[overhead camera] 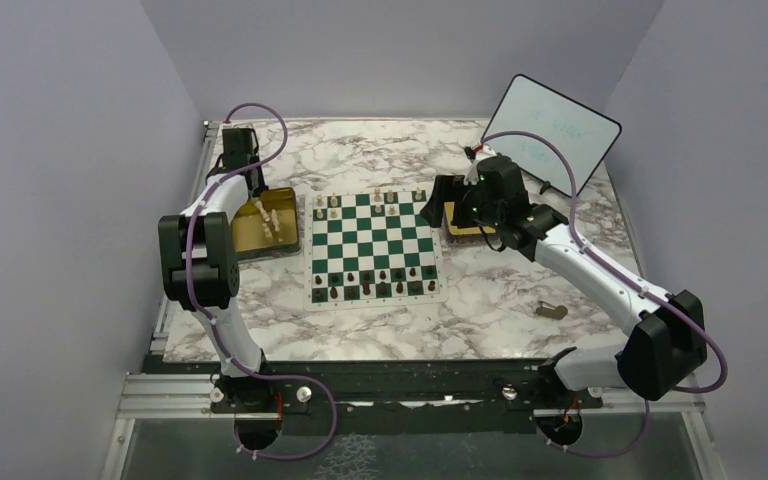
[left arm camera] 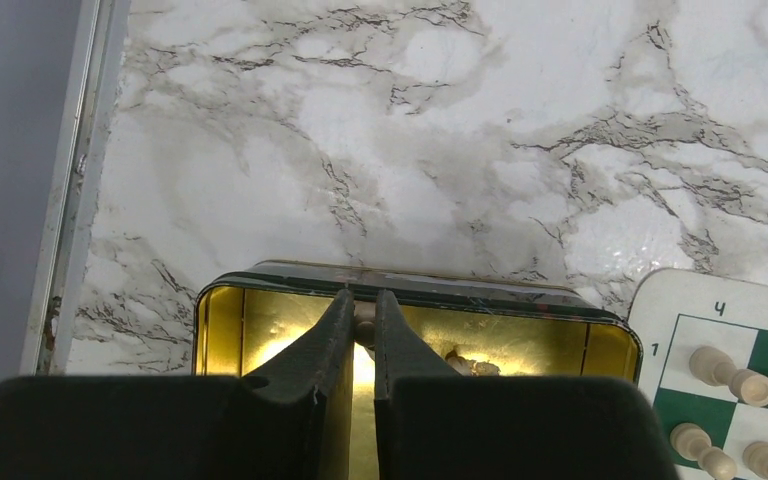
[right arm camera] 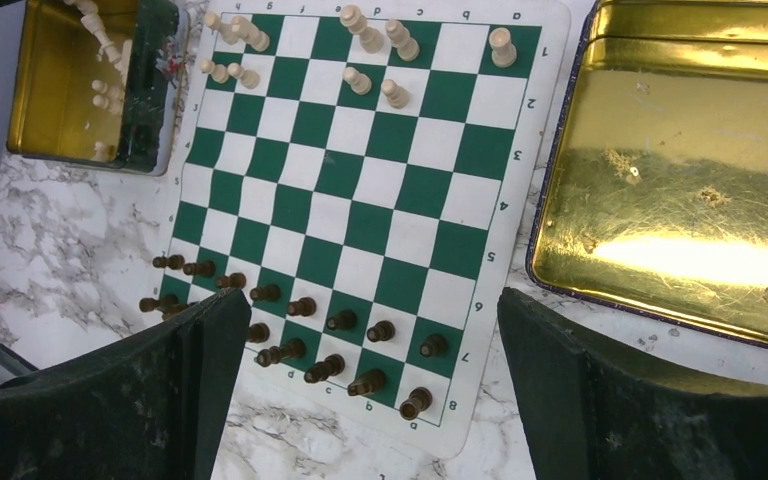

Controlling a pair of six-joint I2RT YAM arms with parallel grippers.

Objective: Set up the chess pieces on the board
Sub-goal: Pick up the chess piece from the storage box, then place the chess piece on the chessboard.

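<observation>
- Two grippers here, in totally different states.
- The left gripper (left arm camera: 362, 302) is pinched almost closed. A cream piece (left arm camera: 365, 322) is caught right between its fingertips, so it's clamped on that one.
- Right under and around those tips is the left tray (left arm camera: 410, 279), gold inside with a dark rim. A pale lump lies in it just right of the fingers, but I can't tell which piece it is.
- Past the tips, further out, it's all marble table (left arm camera: 410, 130).
- Off to that gripper's right, a corner of the board (left arm camera: 675, 297) pokes in, with a few cream pieces (left arm camera: 730, 372) on its nearest squares.
- The right gripper (right arm camera: 372, 305) is spread wide. Its fingers (right arm camera: 160, 400) are far apart with nothing between them, so it isn't gripping anything.
- The board sits directly below it, visible through that gap.
- The dark pieces (right arm camera: 300, 306) fill the rows closest to the fingers. A few are partly tucked behind the finger on the left of the wrist view.
- The cream ones stand at the far end of the board, well away from the tips.
- The right tray (right arm camera: 660, 180) lies just beside the board. It's out past the finger on the right of that view, and its shiny gold floor has a few specks on it.
</observation>
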